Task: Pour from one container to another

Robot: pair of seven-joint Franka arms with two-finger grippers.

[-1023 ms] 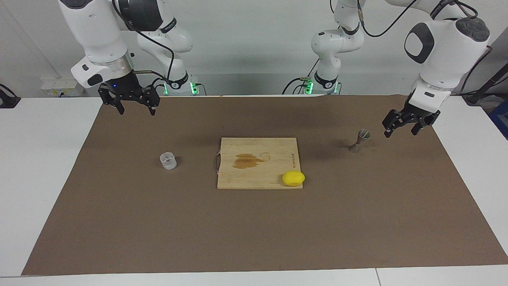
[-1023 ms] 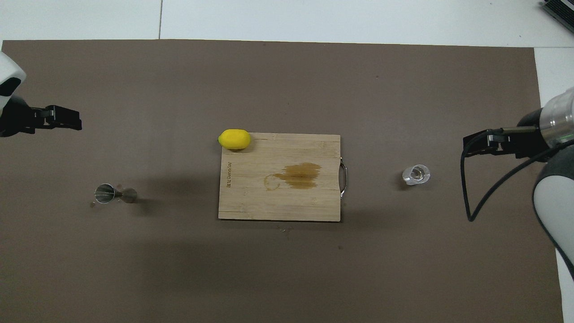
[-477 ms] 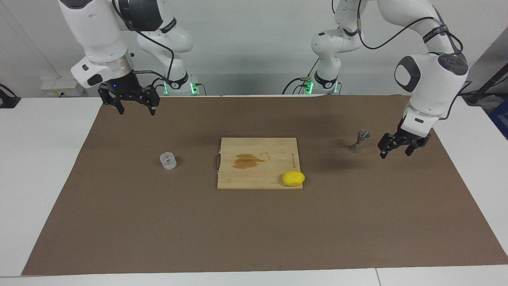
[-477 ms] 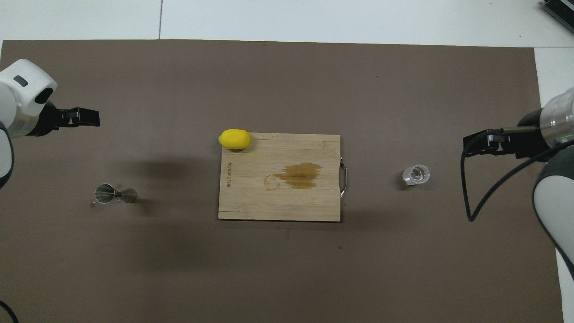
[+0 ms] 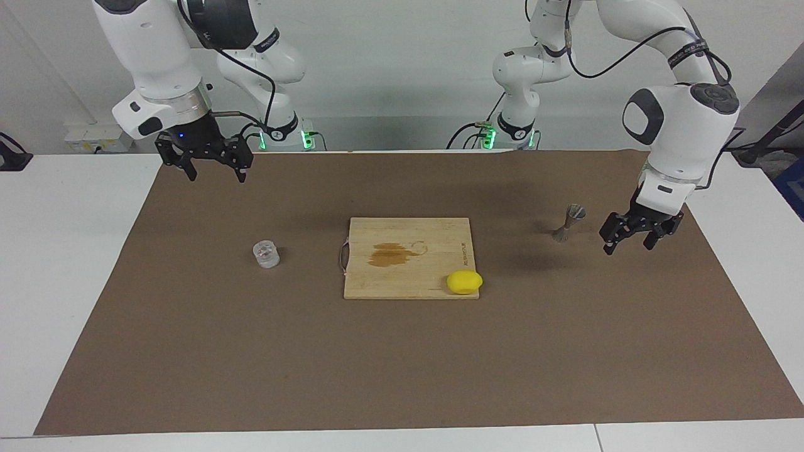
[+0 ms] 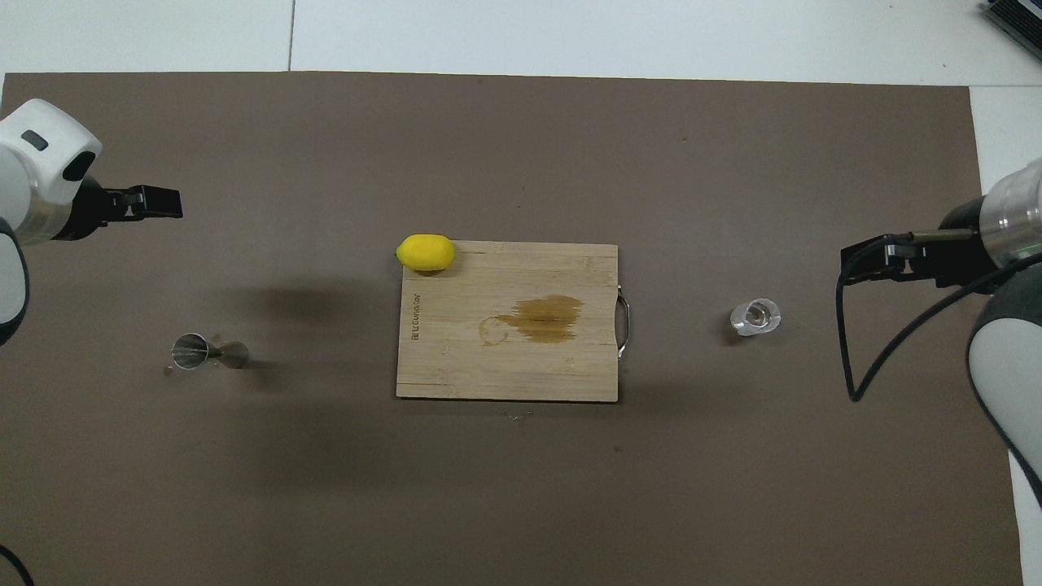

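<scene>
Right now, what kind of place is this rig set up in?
Likely a robotics lab bench staged as a bar or kitchen counter: a brown mat on a white table, a wooden cutting board with a lemon, a jigger and a glass cup.

You see a white table (image 5: 75,263) under a brown mat (image 5: 402,364) carrying board (image 5: 408,270), glass (image 5: 266,254) and jigger (image 5: 568,223).

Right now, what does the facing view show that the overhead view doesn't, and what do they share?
Only the facing view shows both arm bases, the wall, and the left gripper well above the table near the upright jigger, the right gripper raised. Only the overhead view looks into the jigger's cup and the glass cup. Both show the cutting board with its brown stain and the lemon on its corner.
</scene>
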